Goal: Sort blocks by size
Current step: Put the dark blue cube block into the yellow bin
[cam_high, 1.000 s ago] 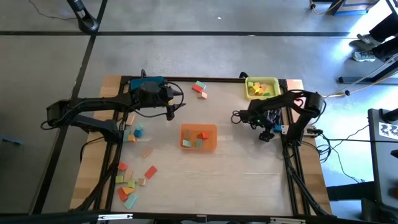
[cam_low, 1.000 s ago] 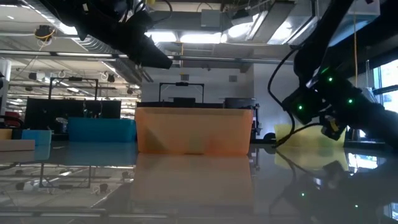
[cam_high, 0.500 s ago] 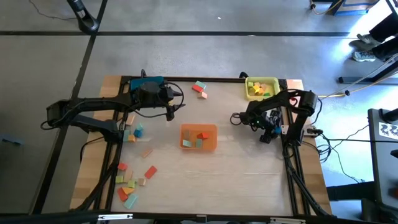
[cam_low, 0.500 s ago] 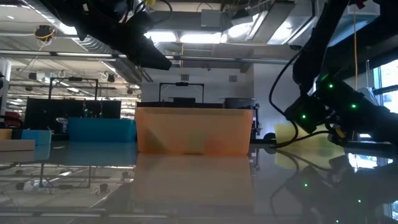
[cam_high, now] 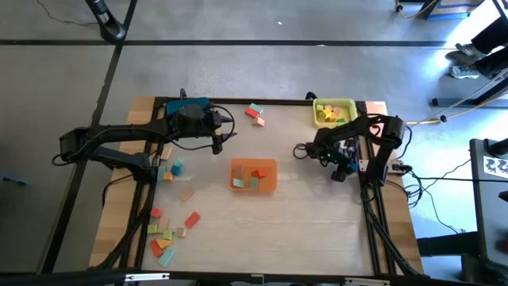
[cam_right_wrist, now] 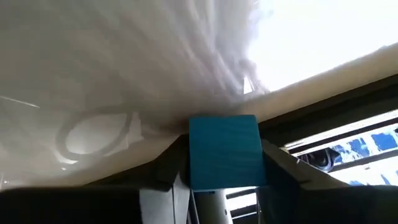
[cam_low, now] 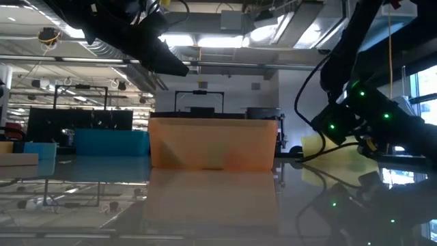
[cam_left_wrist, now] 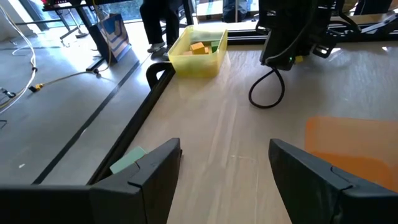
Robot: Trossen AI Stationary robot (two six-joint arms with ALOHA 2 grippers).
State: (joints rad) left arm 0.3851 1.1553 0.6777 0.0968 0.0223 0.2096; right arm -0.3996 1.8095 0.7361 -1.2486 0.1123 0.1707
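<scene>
Light blue block (cam_right_wrist: 224, 151) clamped between right tool (cam_right_wrist: 222, 163) fingers, low over desk (cam_high: 309, 214) right of orange tray (cam_high: 254, 175). More blocks (cam_high: 168, 230) scattered along desk's left edge, some in orange tray, some in yellow tray (cam_high: 333, 111). Left tool (cam_left_wrist: 224, 171) spread wide, gripping nothing, raised above desk behind orange tray. No readable writing anywhere.

no readable text, labels, brands, numbers or signs in any view

Grey concrete floor (cam_high: 238, 71) surrounds the wooden table (cam_high: 302, 214); beyond the table, bright ceiling lights (cam_low: 218, 41) and dark shelving (cam_low: 75, 119).
</scene>
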